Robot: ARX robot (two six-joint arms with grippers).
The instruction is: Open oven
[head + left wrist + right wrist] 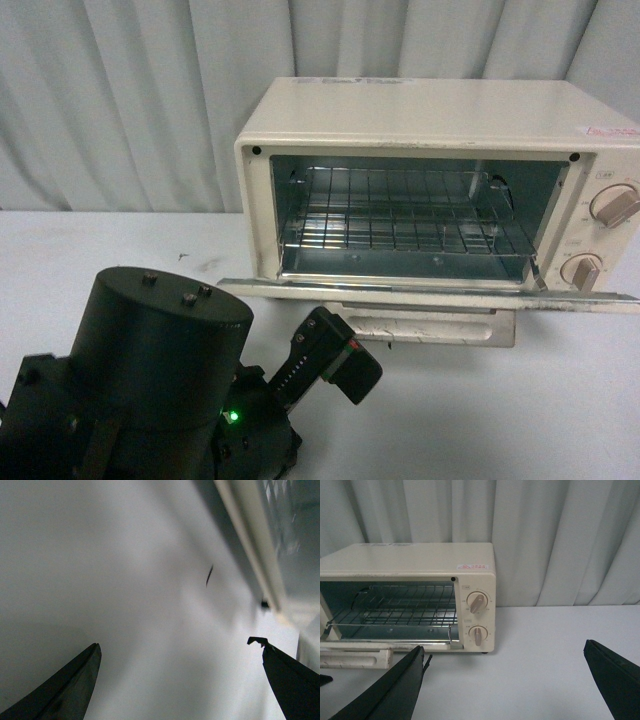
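On the white desk (100, 240), the oven (440, 110) sits with its back to a pale pleated curtain (120, 100). Its door (430, 297) is only partly lowered toward the robot, and the wire rack (400, 215) and bright interior are fully exposed. By the look of it the opening isn't done, so what remains is to lower the door further.

The left arm (160, 380) is low in front of the oven, toward the end away from the 2 knobs (615, 205). The left gripper (175, 644) is spread wide with nothing in it. It hovers over bare desk just beside the door's outer edge, and no contact is visible. The right gripper (503, 646) is also wide apart and empty, well back from the oven's knob end.

To finish well, I would draw the left gripper clear of the door, then bring it over the top and press the door down. Rising near the door risks catching the bar handle (430, 325) from beneath and swinging the door up. The oven looks light, so a bump could also slide it.

The desk is smooth and matte. It has a few dark specks in front of the oven and 1 short dark mark (209, 575) beside the door edge. The handle's face looks scuffed. Lighting is even and soft.
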